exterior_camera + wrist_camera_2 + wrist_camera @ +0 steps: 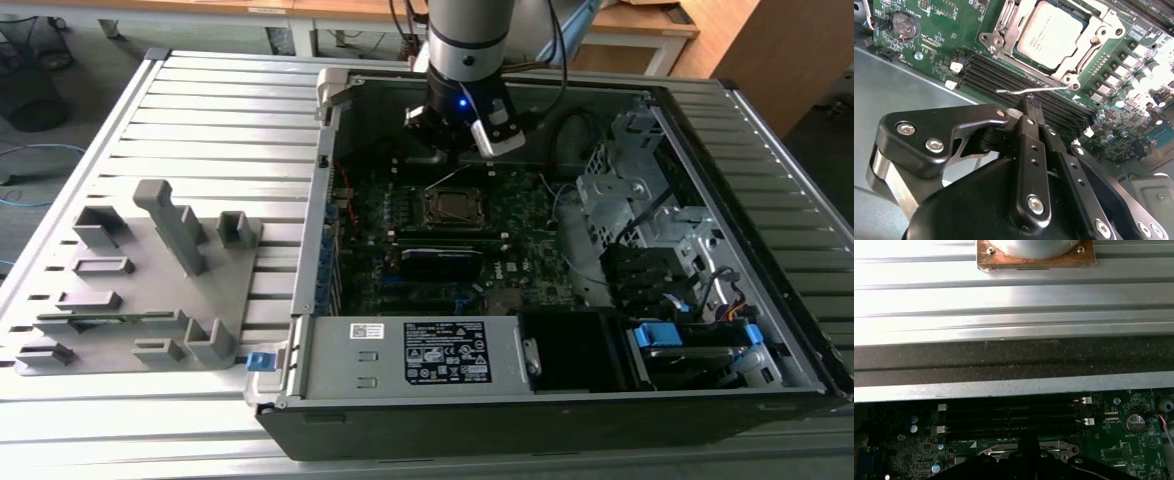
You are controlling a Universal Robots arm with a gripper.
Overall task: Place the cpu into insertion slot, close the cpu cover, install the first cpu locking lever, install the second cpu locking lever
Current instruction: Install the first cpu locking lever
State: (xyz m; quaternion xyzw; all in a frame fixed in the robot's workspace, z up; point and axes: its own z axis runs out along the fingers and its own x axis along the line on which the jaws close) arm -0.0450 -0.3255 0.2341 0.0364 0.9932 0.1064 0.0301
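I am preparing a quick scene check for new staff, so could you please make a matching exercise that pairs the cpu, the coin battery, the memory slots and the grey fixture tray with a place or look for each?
Things:
1. cpu
2. coin battery
3. memory slots
4. grey fixture tray

Descriptions:
A. long, black, in parallel rows
B. outside the computer case, on the exterior view's left
C. seated in the insertion slot
D. round, silvery, on the green board

Pairs: 1-C, 2-D, 3-A, 4-B
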